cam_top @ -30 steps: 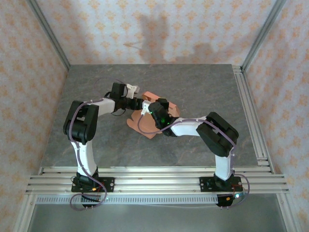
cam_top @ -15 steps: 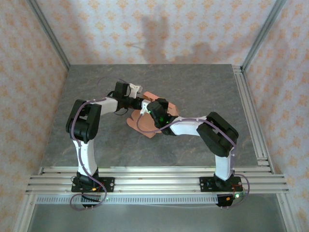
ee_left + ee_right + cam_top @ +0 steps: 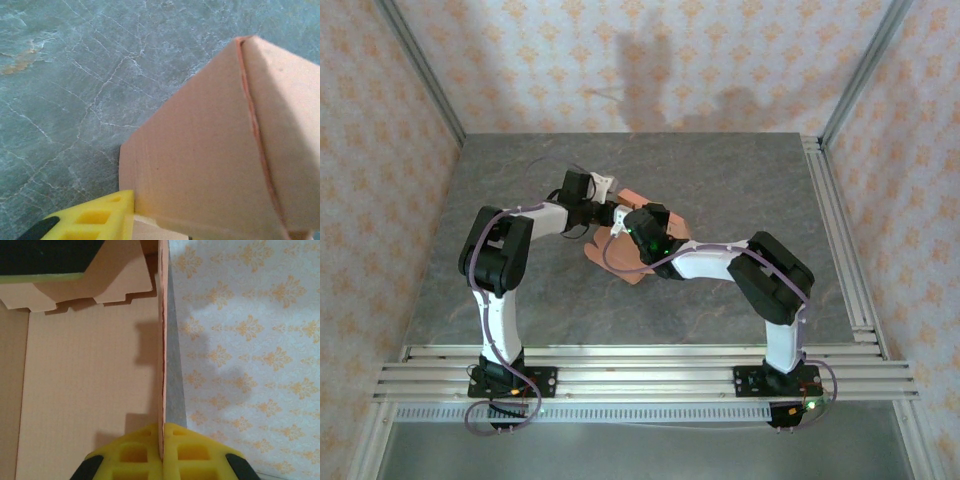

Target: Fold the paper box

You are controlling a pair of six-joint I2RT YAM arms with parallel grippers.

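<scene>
The paper box (image 3: 632, 262) is salmon-orange card, partly folded, in the middle of the grey table. My right gripper (image 3: 642, 228) sits over it from the right. In the right wrist view its yellow fingers (image 3: 162, 442) are shut on the edge of an upright wall of the paper box (image 3: 90, 380), with tabbed flaps above. My left gripper (image 3: 608, 212) reaches in from the left at the box's far side. In the left wrist view a folded panel of the paper box (image 3: 210, 165) hides most of the jaws. One yellow finger (image 3: 97, 219) touches the panel's lower edge.
The grey marbled table (image 3: 740, 180) is bounded by wallpapered walls. Aluminium rails (image 3: 640, 365) run along the near edge by the arm bases. Another rail (image 3: 840, 240) runs down the right side.
My left gripper has slid right, closer against the box, and its jaws have narrowed. The right gripper has kept its hold in place.
</scene>
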